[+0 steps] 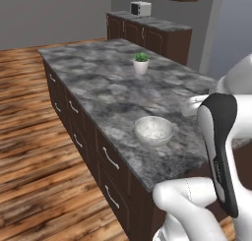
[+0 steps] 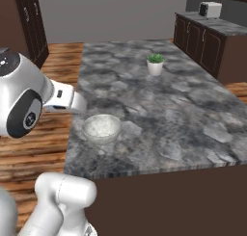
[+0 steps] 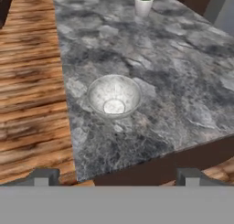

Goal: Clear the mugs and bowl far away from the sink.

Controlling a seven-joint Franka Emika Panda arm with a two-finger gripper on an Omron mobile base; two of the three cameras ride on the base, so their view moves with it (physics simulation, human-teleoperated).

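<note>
A: Hand view first. What is the surface like?

B: It is a dark grey marbled island top (image 3: 183, 63) over dark brown drawers with silver handles (image 1: 109, 158). The bowl (image 3: 114, 96) sits upright on it, near the corner closest to the robot and just in from the long edge on the floor side.

A: And the gripper?

B: The gripper (image 3: 114, 177) hangs above and before that corner, its two dark tips (image 3: 43, 177) set wide apart with nothing between them. The bowl lies well ahead of them, untouched.

A: Anything else on the surface?

B: A small white pot with a green plant (image 1: 141, 63) stands far from the bowl, toward the other end.

A: The room?

B: Reddish-brown plank floor (image 1: 29, 151) and plain grey walls. In the left base view a second dark cabinet run (image 1: 147, 36) stands along the back wall, with a white microwave (image 1: 141, 8) on it and dark wall cabinets above.

A: Any writing or brands?

B: There is small print on the arm's dark panel (image 1: 220, 173), too small to read.
</note>
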